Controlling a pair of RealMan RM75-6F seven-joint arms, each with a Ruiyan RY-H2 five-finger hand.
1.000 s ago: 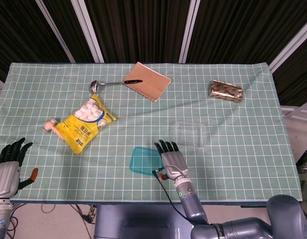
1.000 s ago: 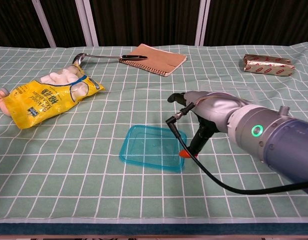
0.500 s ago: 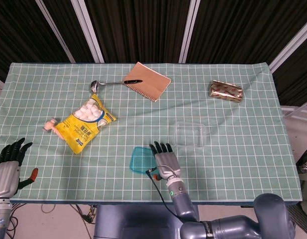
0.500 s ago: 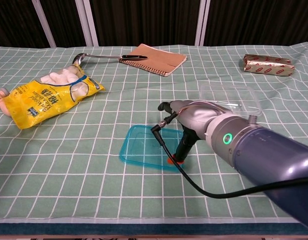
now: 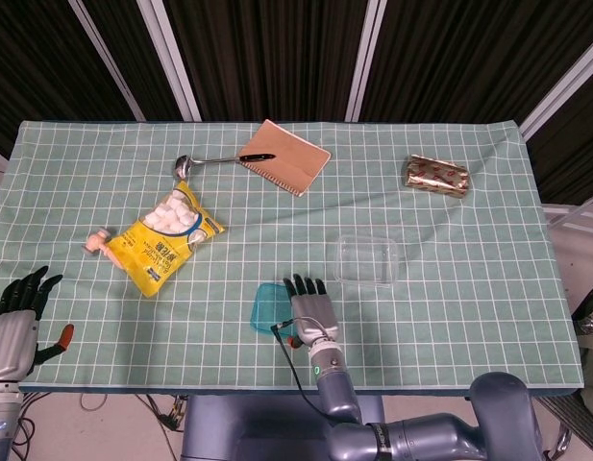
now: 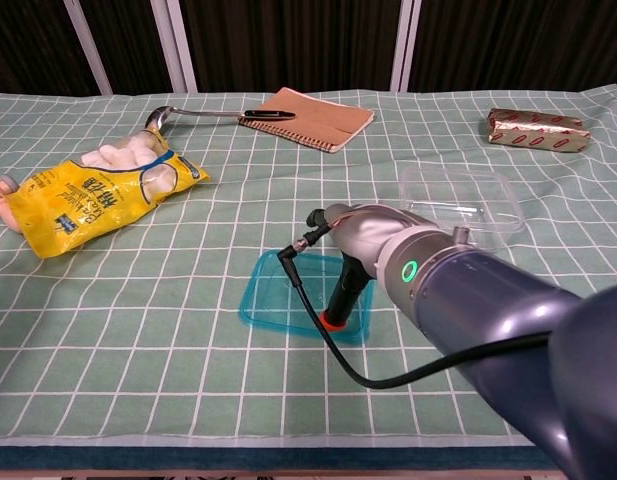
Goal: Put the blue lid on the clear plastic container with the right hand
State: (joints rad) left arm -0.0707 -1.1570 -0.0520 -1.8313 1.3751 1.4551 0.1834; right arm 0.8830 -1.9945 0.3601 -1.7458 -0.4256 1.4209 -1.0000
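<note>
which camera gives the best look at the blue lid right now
The chest view: the blue lid lies flat on the cloth with most of its outline showing, the right hand over its right part. In the head view, that hand covers much of the lid, leaving only its left portion visible.

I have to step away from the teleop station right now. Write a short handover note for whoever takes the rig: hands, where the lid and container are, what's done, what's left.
Right hand: over the blue lid, fingers spread flat in the head view; in the chest view its thumb tip touches down on the lid. No grip yet.
Left hand: idle at the near left table edge, fingers apart, holding nothing.
Blue lid: flat on the green checked cloth, near centre.
Clear plastic container: open, on the cloth just beyond and to the right of the lid.
Done: right hand brought to the lid.
Left: grip the lid, lift it, set it on the container.
</note>
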